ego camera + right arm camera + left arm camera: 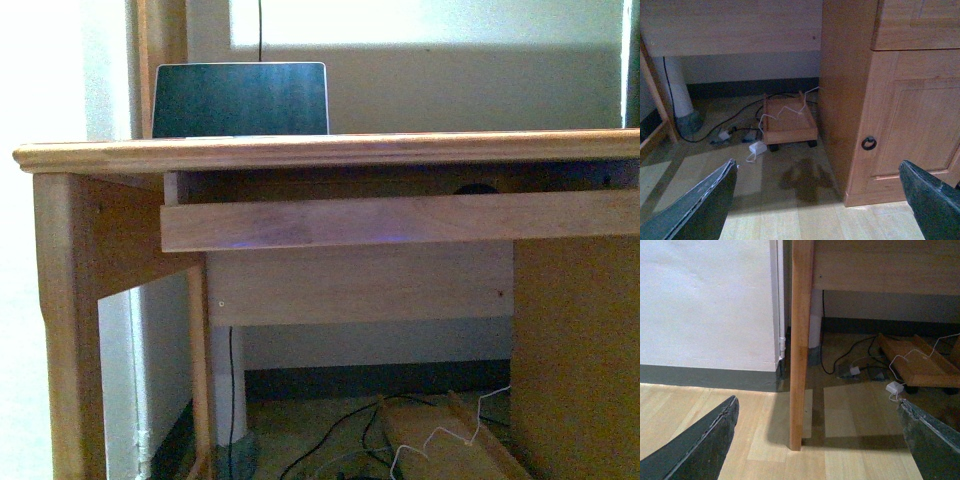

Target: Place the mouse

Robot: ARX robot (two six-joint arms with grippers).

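The mouse [475, 188] is sitting on the pull-out shelf [400, 220] just under the desk top [320, 152], toward the right. Only its dark rounded top is showing above the shelf's front board. A laptop [240, 100] is standing on the desk at the far left, its dark screen facing the camera. Neither arm is showing in the front view.

The left gripper [817, 401] is hanging low over the wooden floor [855, 440] with its fingers [715, 435] spread wide apart and nothing between them. It is facing the desk's left leg [801, 340].

The right gripper [817, 163] is also hanging low with its fingers [705, 200] wide apart and empty. It is pointing at the gap under the desk, where a small wooden trolley [789, 125] is sitting among loose cables beside a white plug [758, 148]. To the right, a cabinet door [910, 125] with a dark ring handle [869, 143] is standing closed.
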